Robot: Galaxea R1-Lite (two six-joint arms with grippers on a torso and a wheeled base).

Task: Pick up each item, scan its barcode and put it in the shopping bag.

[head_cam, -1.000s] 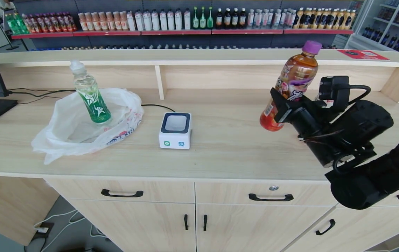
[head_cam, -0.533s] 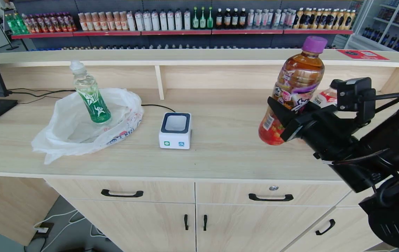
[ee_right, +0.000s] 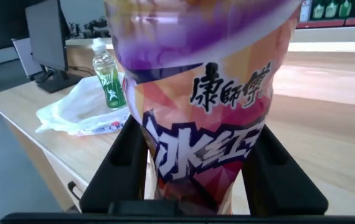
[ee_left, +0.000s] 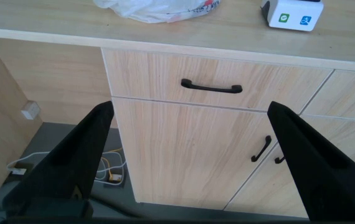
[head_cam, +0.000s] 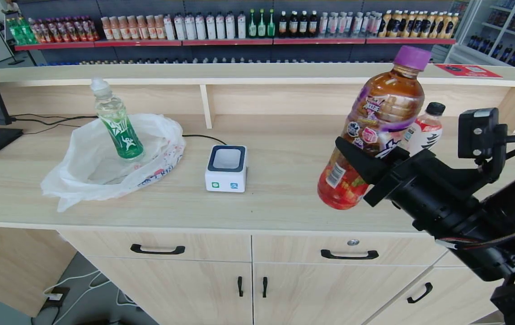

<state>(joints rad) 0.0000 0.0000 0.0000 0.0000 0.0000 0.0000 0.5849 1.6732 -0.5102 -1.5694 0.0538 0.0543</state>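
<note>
Tea bottle point(head_cam: 384, 108): full and purple-capped, so judged fairly heavy. The wall should be stiff under fill and the glossy label likely slick. Best hold is the lower body.

Right gripper point(head_cam: 370, 151) is clamped across the label, one finger on each side. It holds the bottle tilted in the air above the counter point(head_cam: 284, 198), right of the scanner point(head_cam: 226, 168) and well apart from the shopping bag point(head_cam: 104, 171). The white patch low on the label is possibly the barcode.

Left gripper point(ee_left: 190, 155) is spread wide and empty, low before the drawer front point(ee_left: 165, 71).

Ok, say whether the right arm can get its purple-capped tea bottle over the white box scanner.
Probably yes: the right gripper holds the purple-capped tea bottle above the wooden counter, with nothing between it and the white box scanner.
</note>
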